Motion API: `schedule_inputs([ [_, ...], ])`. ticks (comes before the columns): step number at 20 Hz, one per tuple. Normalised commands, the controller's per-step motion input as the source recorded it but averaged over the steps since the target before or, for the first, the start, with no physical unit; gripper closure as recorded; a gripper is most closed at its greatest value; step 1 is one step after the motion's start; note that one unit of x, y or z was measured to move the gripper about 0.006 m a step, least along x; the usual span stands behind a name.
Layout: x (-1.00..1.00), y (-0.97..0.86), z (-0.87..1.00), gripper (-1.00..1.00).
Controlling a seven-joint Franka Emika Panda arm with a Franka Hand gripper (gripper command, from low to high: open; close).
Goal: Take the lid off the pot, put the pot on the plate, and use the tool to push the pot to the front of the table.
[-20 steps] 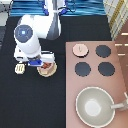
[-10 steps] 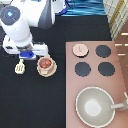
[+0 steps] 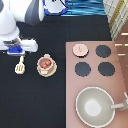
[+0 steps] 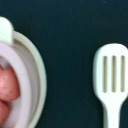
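Exterior view, for your log, largest first.
Table: black; stove panel along the exterior view's right.
Sink: grey, on the panel's lower part.
Hand: above the tool at the exterior view's left; you cannot tell its opening, nothing seen held.
Plate: under the pot.
Pot: uncovered, reddish contents.
Lid: on the top-left burner.
Tool: flat, just left of the plate, apart from it.

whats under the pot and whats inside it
The pot sits on the plate, whose middle it covers. Inside are reddish-brown contents. The lid lies on the stove. The gripper hovers above the tool.
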Motion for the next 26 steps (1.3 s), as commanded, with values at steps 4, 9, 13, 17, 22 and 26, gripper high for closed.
schedule_inputs([
  [4, -0.62, -0.69, -0.33, -1.0],
  [9, -0.63, -0.55, -0.64, -1.0],
  [13, -0.23, -0.16, -0.7, -1.0],
  [17, 0.07, 0.01, -0.47, -1.0],
  [22, 0.03, 0.09, -0.57, -1.0],
  [26, -0.11, 0.11, -0.66, -1.0],
])
